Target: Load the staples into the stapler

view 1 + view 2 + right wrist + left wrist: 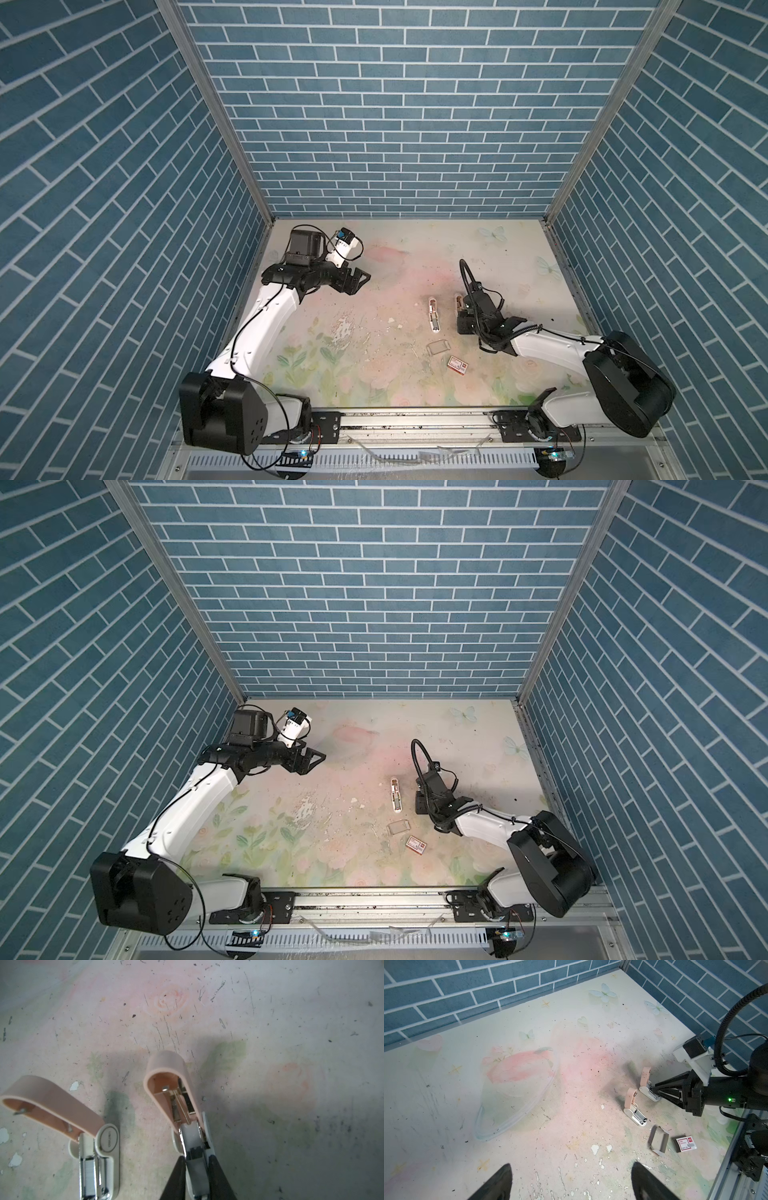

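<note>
Beyond the small red-and-white cardboard box (457,365) and the clear little plastic tray (439,346) beside it stand two small white plastic staplers with pink lids flipped up, the left stapler (99,1147) and the right stapler (166,1061). The staples (197,1180), a short silvery-grey metal strip, seem to lie in the right stapler's chrome channel, though blur leaves this unsure. A similar strip shows in the left stapler. Such a strip looks light, slick, and stiff along its length yet brittle at its joints, so I would pinch it gently across its long sides, mid-length. The right claw (196,1167) has its jaws narrow, flanking that channel, and I cannot tell whether they press it. The left claw (360,283), well away from the box, gapes wide and empty.
</note>
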`<state>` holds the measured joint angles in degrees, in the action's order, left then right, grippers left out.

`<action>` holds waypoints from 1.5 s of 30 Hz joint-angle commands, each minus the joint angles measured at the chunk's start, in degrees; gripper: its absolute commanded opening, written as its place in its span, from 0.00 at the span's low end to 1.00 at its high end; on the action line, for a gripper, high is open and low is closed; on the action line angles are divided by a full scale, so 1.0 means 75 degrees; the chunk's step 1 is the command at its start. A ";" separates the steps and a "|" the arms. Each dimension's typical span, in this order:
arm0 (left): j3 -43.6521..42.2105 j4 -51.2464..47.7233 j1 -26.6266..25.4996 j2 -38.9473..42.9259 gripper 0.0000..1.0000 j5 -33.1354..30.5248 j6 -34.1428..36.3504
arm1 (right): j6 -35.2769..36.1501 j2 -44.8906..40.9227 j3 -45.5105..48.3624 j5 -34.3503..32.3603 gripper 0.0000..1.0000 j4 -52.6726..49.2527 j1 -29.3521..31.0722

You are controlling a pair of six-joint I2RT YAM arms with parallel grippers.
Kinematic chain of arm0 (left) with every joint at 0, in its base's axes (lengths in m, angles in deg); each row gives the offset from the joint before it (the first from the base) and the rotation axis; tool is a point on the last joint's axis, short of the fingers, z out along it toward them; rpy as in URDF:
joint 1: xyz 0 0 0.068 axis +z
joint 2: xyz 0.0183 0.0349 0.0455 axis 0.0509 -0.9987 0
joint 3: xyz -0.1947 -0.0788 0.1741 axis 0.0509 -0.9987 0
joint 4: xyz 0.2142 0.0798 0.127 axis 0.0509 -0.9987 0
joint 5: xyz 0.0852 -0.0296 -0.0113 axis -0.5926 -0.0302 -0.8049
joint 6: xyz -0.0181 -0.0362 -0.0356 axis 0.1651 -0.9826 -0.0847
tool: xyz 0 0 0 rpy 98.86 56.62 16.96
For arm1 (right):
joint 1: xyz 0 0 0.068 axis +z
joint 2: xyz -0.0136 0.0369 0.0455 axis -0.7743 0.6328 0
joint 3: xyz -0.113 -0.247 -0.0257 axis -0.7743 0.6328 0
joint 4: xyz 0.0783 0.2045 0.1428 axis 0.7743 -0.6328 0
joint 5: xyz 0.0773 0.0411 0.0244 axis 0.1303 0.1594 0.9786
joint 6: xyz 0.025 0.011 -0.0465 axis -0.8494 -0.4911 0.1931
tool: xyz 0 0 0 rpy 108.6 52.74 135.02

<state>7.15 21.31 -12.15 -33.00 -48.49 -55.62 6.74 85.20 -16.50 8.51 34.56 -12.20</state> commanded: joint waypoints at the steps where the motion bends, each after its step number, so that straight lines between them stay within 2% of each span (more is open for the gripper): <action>1: -0.0082 0.0047 0.0059 0.0103 0.91 0.0025 0.0037 | -0.0114 -0.0115 -0.0088 -0.0009 0.23 -0.0180 -0.0021; 23: -0.0064 0.0036 0.0059 0.0119 0.91 0.0045 0.0021 | 0.0177 -0.0379 -0.0467 -0.0074 0.32 -0.0797 -0.0024; 32: 0.0009 -0.0012 0.0055 0.0092 0.91 0.0048 0.0020 | 0.0238 -0.0484 -0.0817 -0.0501 0.30 -0.1334 -0.0053; 45: -0.0061 0.0030 0.0059 0.0087 0.91 0.0049 0.0020 | 0.0289 0.0154 -0.1067 -0.0373 0.28 -0.1205 -0.0206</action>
<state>7.15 21.47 -12.15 -32.98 -48.49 -55.64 7.52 85.66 -23.59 6.78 26.54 -13.42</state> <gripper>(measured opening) 0.906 0.286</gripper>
